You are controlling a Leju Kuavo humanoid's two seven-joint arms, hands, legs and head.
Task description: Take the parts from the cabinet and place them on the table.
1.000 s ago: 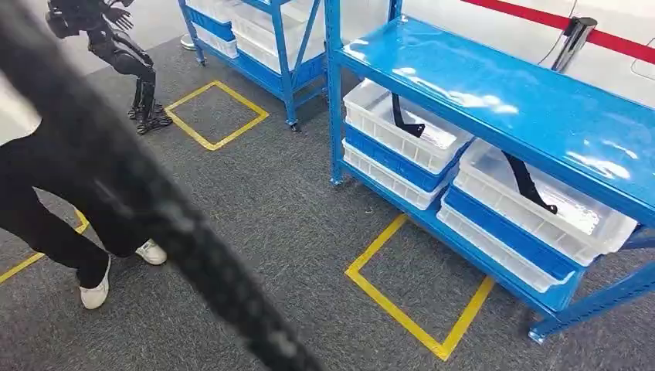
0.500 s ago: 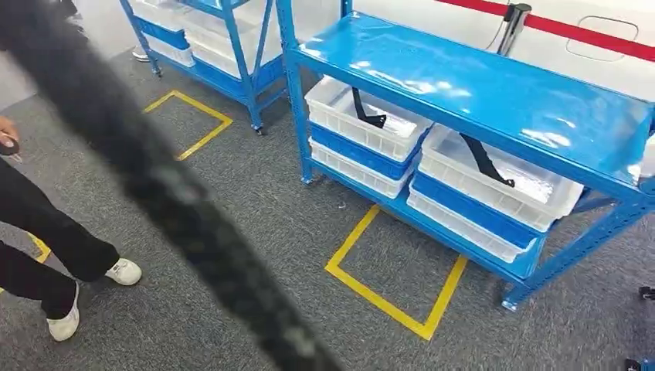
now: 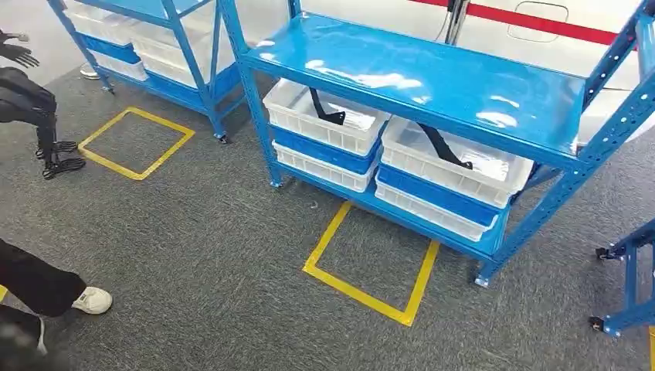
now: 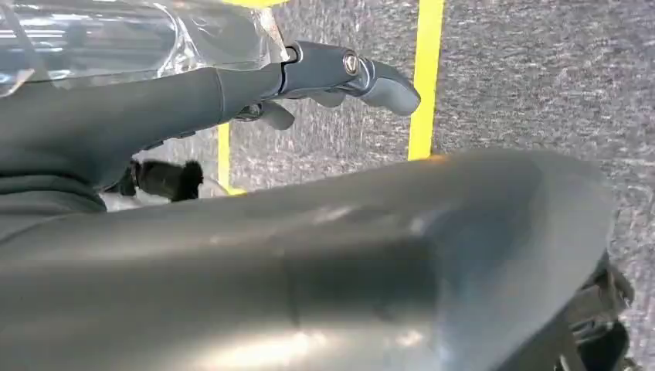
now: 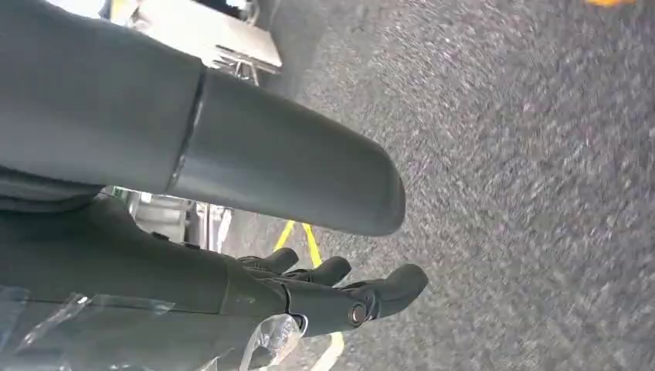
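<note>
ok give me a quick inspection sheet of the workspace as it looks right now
surface: grey carpet, yellow taped square before the blue rack.
job's things: black parts in the white bins on the rack's lower shelf.
clutter: nothing seen.
hands: left hand and right hand hang over the carpet, holding nothing.
cables: nothing seen.
surroundings: a person's leg and shoe, second rack, another robot.

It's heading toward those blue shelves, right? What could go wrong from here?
A person's shoe is close on the floor at its left, so a sidestep might clip it. The black parts lie in white bins tucked under the blue shelf top, so an arm reaching in could knock that edge. Both the left hand and right hand hang empty.
</note>
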